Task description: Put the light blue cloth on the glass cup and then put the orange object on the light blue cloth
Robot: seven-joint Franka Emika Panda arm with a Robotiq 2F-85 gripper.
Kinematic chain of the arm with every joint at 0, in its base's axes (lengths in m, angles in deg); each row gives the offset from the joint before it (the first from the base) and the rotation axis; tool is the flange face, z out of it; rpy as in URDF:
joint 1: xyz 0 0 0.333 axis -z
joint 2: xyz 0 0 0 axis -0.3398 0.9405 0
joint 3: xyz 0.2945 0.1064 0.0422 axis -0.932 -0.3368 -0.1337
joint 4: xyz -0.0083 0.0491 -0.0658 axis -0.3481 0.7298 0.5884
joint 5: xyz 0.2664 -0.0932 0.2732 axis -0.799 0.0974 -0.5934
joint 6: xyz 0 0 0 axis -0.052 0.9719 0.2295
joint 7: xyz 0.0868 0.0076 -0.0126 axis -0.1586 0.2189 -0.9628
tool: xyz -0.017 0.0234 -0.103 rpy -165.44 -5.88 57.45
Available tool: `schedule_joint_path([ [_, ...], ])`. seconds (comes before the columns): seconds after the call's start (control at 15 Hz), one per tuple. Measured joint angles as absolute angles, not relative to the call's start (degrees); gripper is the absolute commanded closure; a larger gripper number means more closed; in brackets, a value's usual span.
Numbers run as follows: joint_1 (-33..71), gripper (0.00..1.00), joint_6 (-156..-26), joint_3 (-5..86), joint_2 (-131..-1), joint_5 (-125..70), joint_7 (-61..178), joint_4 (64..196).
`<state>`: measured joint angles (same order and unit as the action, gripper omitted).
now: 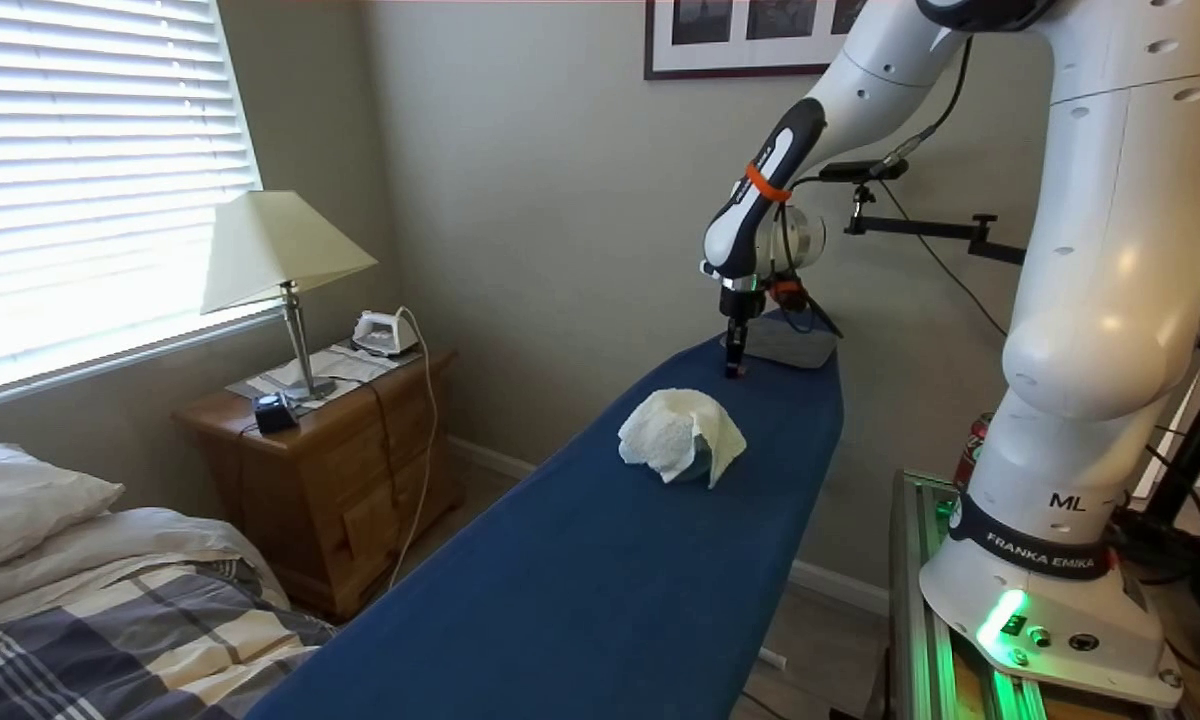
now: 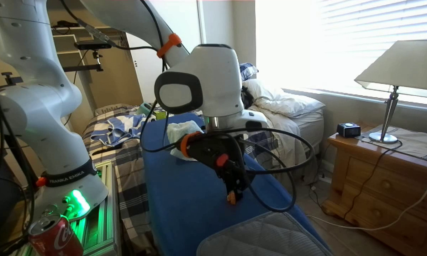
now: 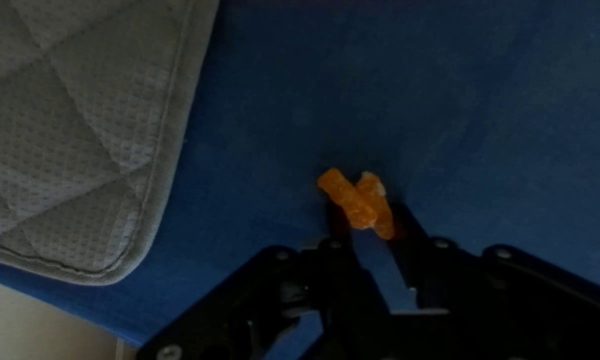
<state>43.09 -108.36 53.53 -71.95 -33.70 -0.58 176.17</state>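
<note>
The light blue cloth (image 1: 672,425) looks almost white and is draped in a dome on the dark blue board; it also shows in an exterior view (image 2: 179,133), partly behind the arm. The glass cup is hidden under the cloth, or nearly so; a bluish patch shows below the cloth's lifted edge. My gripper (image 1: 734,368) points down at the board's narrow end, beyond the cloth. In the wrist view my gripper (image 3: 368,214) is closing on the orange object (image 3: 352,200), two crossed orange pieces between the fingertips. The orange object (image 2: 231,198) is at or just above the board.
A grey quilted pad (image 3: 80,140) lies on the board (image 1: 560,600) close to the gripper, at the narrow end. A wooden nightstand (image 1: 310,480) with a lamp and an iron stands beside the board. Cables (image 2: 299,163) loop round the wrist. A red can (image 2: 57,236) stands by the robot base.
</note>
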Motion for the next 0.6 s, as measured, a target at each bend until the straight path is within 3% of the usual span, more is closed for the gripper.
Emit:
schedule_joint_path([
  [0.2,43.09,0.74,-108.29,53.46,-71.98,-33.65,-0.58,176.17],
  [0.6,42.95,0.81,-107.91,53.3,-72.22,-33.56,-0.58,176.17],
])
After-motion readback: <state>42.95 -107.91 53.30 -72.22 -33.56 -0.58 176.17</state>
